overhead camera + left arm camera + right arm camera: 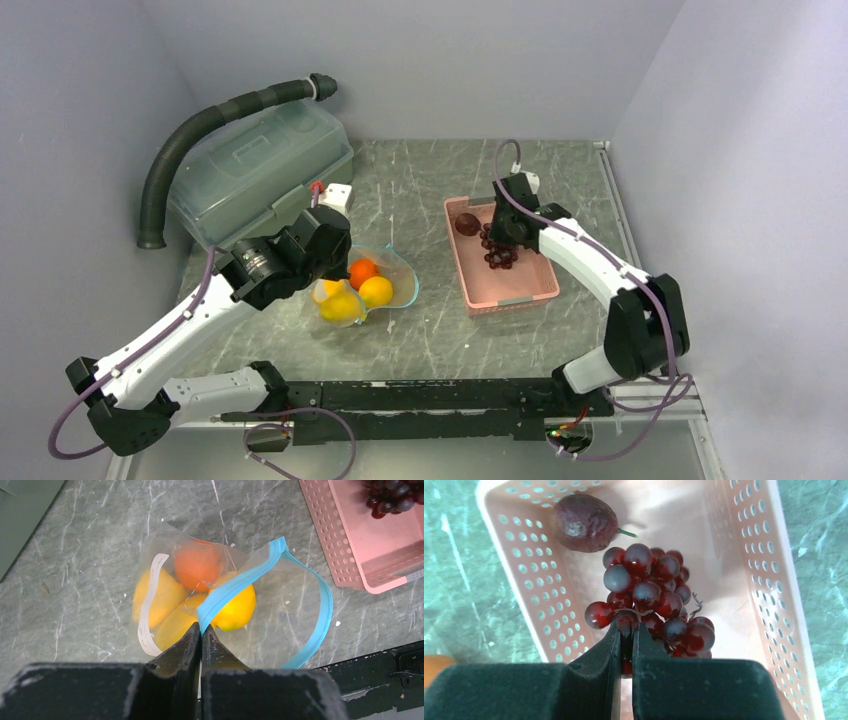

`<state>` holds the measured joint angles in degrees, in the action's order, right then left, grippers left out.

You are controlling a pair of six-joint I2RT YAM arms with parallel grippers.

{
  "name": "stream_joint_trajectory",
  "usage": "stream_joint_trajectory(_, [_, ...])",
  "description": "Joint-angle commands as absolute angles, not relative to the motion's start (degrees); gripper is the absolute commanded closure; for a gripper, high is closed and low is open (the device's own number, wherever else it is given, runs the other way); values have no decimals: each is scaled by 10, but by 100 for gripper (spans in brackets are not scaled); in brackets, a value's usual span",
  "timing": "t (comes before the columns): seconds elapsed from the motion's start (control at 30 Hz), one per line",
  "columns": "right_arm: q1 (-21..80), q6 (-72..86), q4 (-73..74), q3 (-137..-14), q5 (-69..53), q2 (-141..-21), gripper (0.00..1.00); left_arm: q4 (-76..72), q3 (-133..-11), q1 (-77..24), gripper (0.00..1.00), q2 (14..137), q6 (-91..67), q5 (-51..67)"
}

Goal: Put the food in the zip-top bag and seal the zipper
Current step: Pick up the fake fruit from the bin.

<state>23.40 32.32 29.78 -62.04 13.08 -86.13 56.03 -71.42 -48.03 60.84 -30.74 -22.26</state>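
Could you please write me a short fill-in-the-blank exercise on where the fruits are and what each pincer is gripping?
1. The left pincer is shut on the zip-top bag's blue ____.
2. The right pincer is shut on a bunch of dark red ____.
3. The yellow fruits share the bag with one round fruit coloured ____.
4. The dark purple round fruit lies in the pink ____.
Missing words: zipper; grapes; orange; basket.

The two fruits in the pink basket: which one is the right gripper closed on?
The dark grape bunch: the right gripper is shut on its near edge. The round reddish-purple fruit lies apart, untouched, in the pink basket's corner.
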Motion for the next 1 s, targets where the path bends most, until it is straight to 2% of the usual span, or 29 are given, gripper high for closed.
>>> stream_joint_trajectory(0.0, [231, 314, 303, -623, 131, -804, 100, 556, -728, -479, 91, 595, -308, -218])
stream_joint_trajectory(0.43, [234, 293, 283, -605, 76, -673, 100, 551, -721, -479, 91, 593, -314, -217])
stream_joint_trajectory(0.97, [301, 259, 225, -617, -93, -577, 100, 550, -724, -479, 91, 602, -312, -218])
